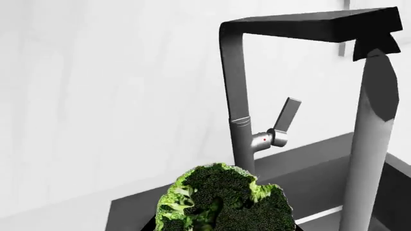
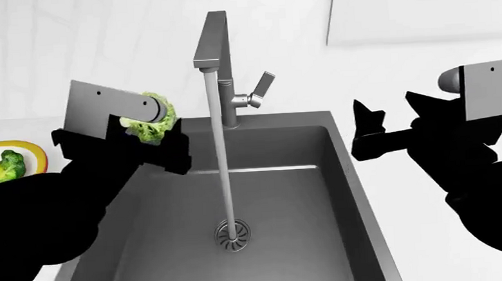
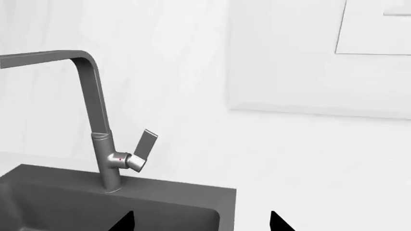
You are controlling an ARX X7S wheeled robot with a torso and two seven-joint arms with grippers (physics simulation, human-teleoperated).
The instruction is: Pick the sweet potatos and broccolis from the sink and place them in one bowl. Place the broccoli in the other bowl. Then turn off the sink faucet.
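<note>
step in hand: the robot appears to be carrying a broccoli [image 2: 151, 122] out of the sink [image 2: 339, 174] toward the bowl [image 2: 30, 152] at the far left, which already holds another broccoli piece [image 2: 5, 164].
doing it well: the load should stay high enough to pass the sink's left rim, travel left, and be let go only once it sits squarely above the bowl; a drop at the rim risks the head rolling onto the counter [image 2: 8, 95].
left gripper [image 2: 148, 142]: clamped on the broccoli, whose green crown fills the near part of the left wrist view, bulging out between the dark fingers.
left arm pose: raised over the sink's far left corner, forearm running from the near left, wrist just left of the water stream [image 2: 221, 155] and clear of it.
right gripper [image 2: 369, 134]: fingers apart and empty, both tips showing with a clear gap in the right wrist view.
right arm pose: held over the counter just right of the sink, pointing left toward the faucet [image 2: 216, 58], near its lever [image 2: 263, 87] but not touching.
sink contents: basin bare apart from the drain [image 2: 232, 233]; no sweet potato is visible anywhere.
faucet: water is running, lever tilted up to the right, shut-off not yet done.
</note>
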